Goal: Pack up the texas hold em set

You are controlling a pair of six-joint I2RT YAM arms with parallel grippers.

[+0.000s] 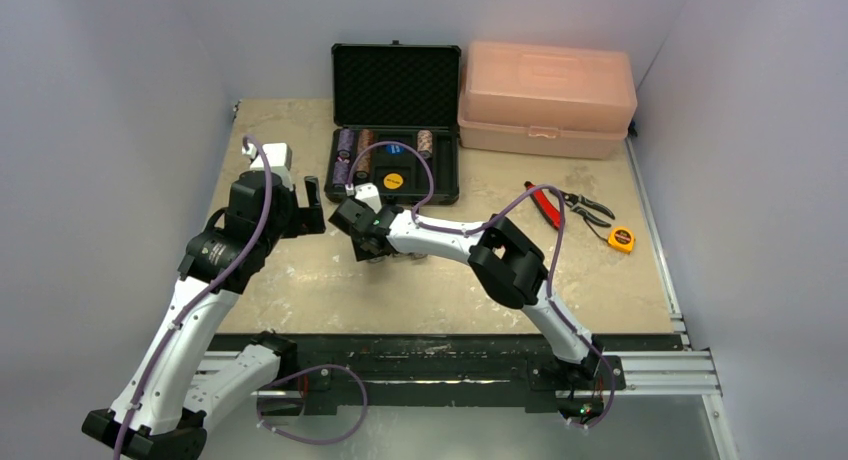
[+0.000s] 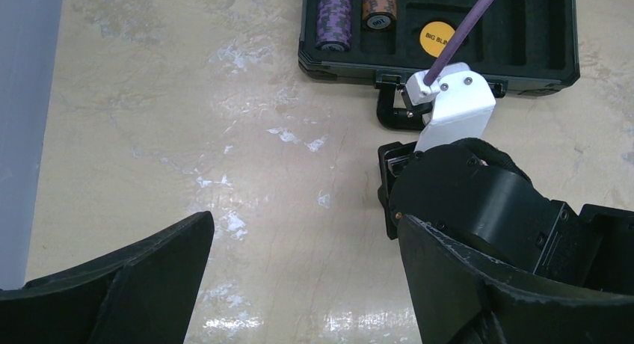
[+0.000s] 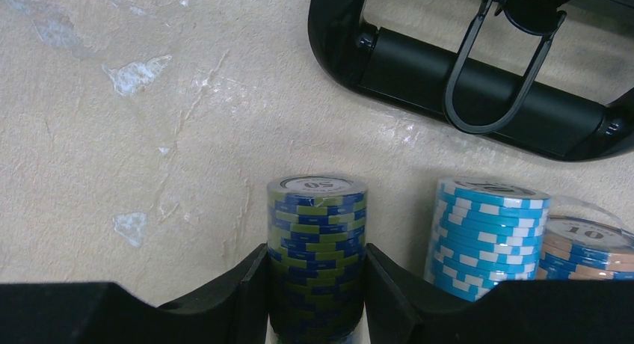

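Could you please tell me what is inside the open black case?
A purple chip stack, an orange stack and a yellow big-blind button show in the case; the right arm's cable covers some slots.

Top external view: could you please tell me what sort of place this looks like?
Most likely a robotics lab test cell: a worn tabletop enclosed by plain walls, an aluminium rail at its near edge, and staged props like the poker case and pink plastic box.
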